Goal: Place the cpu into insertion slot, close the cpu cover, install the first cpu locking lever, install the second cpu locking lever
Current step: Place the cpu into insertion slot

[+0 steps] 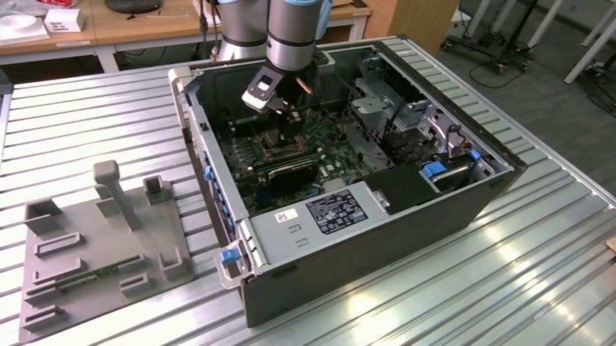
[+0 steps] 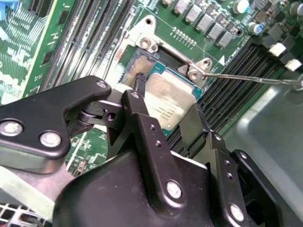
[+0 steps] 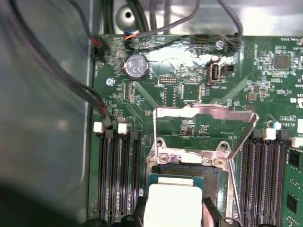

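My gripper (image 1: 287, 137) reaches down into the open computer case (image 1: 385, 238), over the green motherboard (image 1: 332, 155). In both wrist views its black fingers (image 2: 137, 111) are shut on the cpu (image 2: 169, 100), a pale silver square chip (image 3: 173, 204). The chip hangs just over the insertion slot (image 2: 136, 66), slightly off to one side, so part of the slot's dark pin field (image 3: 210, 175) shows. The cpu cover (image 3: 204, 124) stands swung open behind the slot. A thin wire locking lever (image 2: 246, 78) sticks out past one side of the slot, and another (image 2: 112, 56) runs along the opposite side.
Long black memory slots (image 3: 118, 179) flank the socket on both sides. Cables (image 3: 71, 80) run along the case wall. Drive cages (image 1: 405, 122) fill the case at the exterior view's right. A grey fixture tray (image 1: 97, 245) lies on the slatted metal table (image 1: 500, 288).
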You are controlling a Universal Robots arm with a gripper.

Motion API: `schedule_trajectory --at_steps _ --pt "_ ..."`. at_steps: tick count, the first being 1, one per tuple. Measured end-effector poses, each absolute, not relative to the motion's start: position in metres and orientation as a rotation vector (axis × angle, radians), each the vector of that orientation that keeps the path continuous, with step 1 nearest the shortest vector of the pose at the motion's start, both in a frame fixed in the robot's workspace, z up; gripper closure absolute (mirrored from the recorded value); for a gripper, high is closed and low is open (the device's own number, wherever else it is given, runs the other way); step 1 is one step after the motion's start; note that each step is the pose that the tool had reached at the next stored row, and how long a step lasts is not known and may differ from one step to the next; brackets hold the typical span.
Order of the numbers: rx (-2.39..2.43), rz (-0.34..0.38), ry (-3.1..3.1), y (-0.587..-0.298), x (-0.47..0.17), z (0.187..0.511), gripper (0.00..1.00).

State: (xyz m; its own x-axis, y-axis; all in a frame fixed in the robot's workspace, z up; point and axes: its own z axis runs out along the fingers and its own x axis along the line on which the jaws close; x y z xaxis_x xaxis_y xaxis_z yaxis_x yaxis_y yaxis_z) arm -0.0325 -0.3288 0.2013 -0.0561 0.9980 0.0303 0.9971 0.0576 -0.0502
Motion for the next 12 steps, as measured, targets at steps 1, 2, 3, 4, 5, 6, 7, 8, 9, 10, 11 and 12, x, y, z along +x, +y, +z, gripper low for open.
schedule_trajectory --at_steps 1,2,3,4,5,6,7,8,9,10,11,12 --pt "-2.108 0.024 -2.253 -0.3288 -0.0325 0.2013 0.46" --pt "-2.105 0.024 -2.256 -0.3289 -0.0325 0.2013 0.46" --pt "-2.104 0.024 -2.256 -0.3289 -0.0325 0.2013 0.46" --pt "-2.104 0.024 -2.257 -0.3289 -0.0326 0.2013 0.46" --pt "-2.106 0.020 -2.258 -0.3289 -0.0329 0.2013 0.46" --pt "-2.111 0.011 -2.263 -0.3289 -0.0336 0.2012 0.46" --pt "-2.115 0.001 -2.269 -0.3289 -0.0344 0.2012 0.46" --pt "-2.119 -0.008 -2.273 -0.3289 -0.0353 0.2011 0.46" --pt "-2.120 -0.011 -2.274 -0.3289 -0.0356 0.2010 0.46" --pt "-2.121 -0.011 -2.274 -0.3289 -0.0357 0.2010 0.46" --pt "-2.125 -0.011 -2.271 -0.3289 -0.0357 0.2010 0.46" --pt "-2.134 -0.011 -2.262 -0.3289 -0.0357 0.2010 0.46"
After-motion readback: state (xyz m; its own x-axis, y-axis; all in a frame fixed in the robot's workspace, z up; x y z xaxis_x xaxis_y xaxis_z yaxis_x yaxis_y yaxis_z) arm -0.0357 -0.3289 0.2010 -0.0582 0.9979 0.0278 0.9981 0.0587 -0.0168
